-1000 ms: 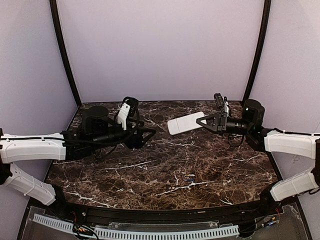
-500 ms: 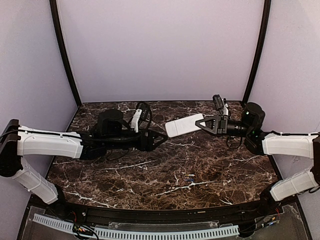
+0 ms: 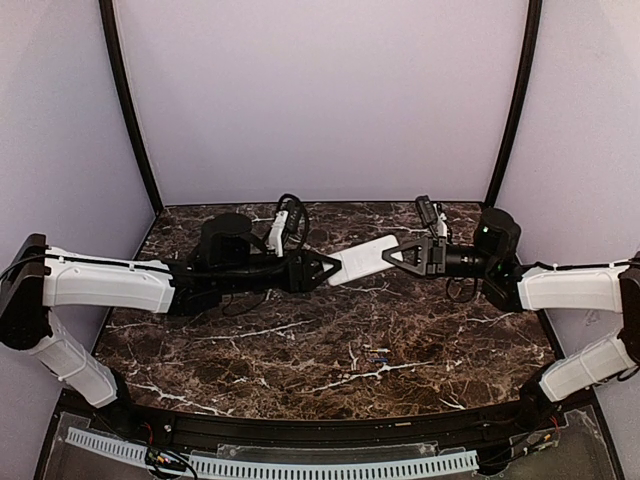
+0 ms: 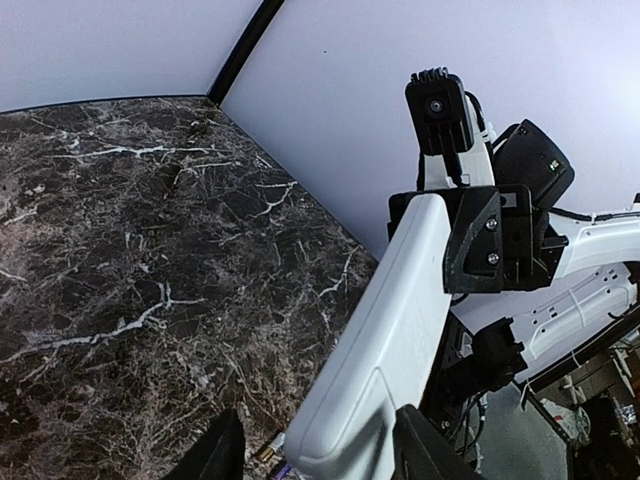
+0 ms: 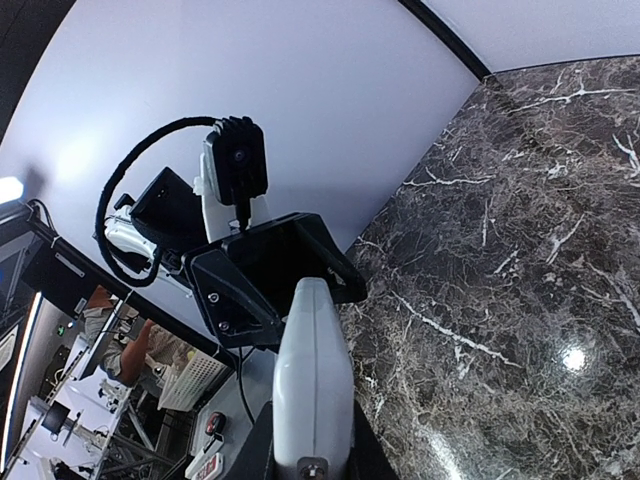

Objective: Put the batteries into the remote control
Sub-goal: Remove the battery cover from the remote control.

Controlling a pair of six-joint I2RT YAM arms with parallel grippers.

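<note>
Batteries lay on the table toward its near side, approx 6 o'clock of centre, well apart from both arms. Farther back, at approx 12 o'clock from them, the remote control hung in the air, lengthwise btwn the two arms. Right fingers were clamped on its 3 o'clock end. Left fingers sat part open, straddling its 9 o'clock end w/o gripping: one finger just beside the casing, a clear gap at the other.
</note>
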